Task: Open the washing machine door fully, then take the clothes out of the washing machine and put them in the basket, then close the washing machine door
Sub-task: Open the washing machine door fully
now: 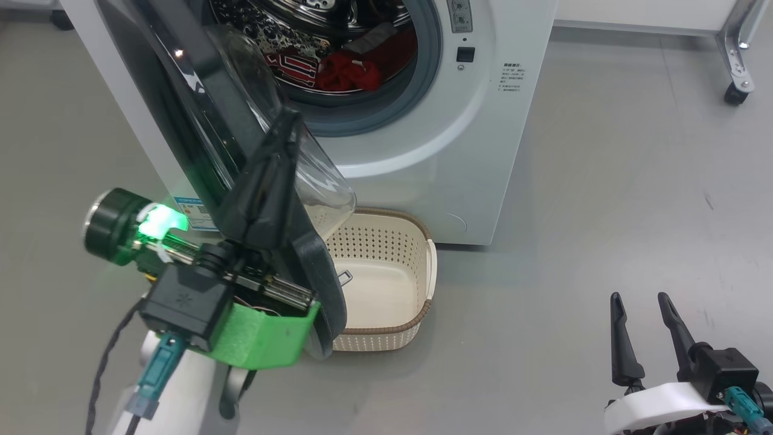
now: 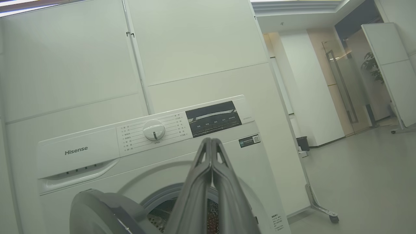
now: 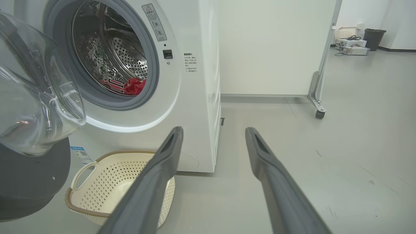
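While head sees clothes (image 1: 350, 69), left wrist sees dial (image 2: 154, 130).

The room is bright and even, with soft shadows on the floor (image 1: 604, 181). A green light (image 1: 158, 220) glows at nine o'clock, and the door (image 1: 323, 181) glass shines. Wrist pictures bend at the edges.

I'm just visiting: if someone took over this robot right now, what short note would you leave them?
Left gripper: shut, at the inner side of the washing machine door.
Right gripper: open, empty.
Done: door swung open, perhaps not fully.
Red clothes lie inside the washing machine; the basket in front of it holds none.
To do: finish opening, move clothes to basket, close door.
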`<state>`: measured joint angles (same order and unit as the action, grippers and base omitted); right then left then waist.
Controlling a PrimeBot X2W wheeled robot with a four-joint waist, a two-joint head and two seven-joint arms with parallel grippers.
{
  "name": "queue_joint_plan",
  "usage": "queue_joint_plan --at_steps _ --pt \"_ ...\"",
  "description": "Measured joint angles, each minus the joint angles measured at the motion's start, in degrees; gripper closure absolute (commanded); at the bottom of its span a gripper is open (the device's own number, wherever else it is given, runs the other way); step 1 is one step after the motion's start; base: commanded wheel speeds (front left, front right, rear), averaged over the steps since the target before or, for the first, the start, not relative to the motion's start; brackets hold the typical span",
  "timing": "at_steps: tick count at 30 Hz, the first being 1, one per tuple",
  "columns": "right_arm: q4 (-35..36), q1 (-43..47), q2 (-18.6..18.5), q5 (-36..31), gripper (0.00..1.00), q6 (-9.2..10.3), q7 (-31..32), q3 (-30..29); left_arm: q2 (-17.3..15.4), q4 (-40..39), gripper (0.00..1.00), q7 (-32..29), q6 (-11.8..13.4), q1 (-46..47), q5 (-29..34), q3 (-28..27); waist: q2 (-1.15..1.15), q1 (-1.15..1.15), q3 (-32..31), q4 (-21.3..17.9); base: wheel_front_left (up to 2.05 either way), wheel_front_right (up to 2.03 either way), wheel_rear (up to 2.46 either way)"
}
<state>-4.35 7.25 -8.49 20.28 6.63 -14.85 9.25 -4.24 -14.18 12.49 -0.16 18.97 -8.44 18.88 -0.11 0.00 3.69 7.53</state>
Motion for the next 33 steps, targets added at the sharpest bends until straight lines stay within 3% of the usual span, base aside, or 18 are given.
queue_joint_plan --at_steps 7,12,16,19,33 --pt "-0.2 0.4 0.3 -0.2 0.0 -0.51 0.0 -0.1 1.1 -1.8 1.0 -6.2 -4.3 -0.7 -5.5 8.1 0.0 0.0 -0.1 0.5 0.0 0.0 0.0" --pt "-0.3 0.9 0.5 -0.3 0.0 -0.52 0.0 -0.8 1.2 -2.5 1.0 -10.2 -5.3 -4.1 -10.5 14.9 0.0 0.0 0.1 1.1 0.0 0.0 0.0" --pt "-0.4 1.2 0.5 -0.4 0.0 -0.97 0.0 -0.9 1.3 -2.3 1.0 -12.6 -5.2 -6.5 -11.6 16.8 0.0 0.0 0.3 1.7 0.0 0.0 0.0" --pt "-0.5 1.2 0.6 -0.5 0.0 -1.12 0.0 -0.8 1.2 -1.1 1.0 -14.5 -4.9 -8.1 -11.6 16.8 0.0 0.0 0.4 2.0 0.0 0.0 0.0" --pt "-0.4 1.0 0.5 -2.5 0.0 -1.52 0.0 -1.1 0.8 5.1 1.0 -17.2 1.6 -11.2 -9.8 11.2 0.0 0.0 1.4 1.3 0.0 0.0 0.0"
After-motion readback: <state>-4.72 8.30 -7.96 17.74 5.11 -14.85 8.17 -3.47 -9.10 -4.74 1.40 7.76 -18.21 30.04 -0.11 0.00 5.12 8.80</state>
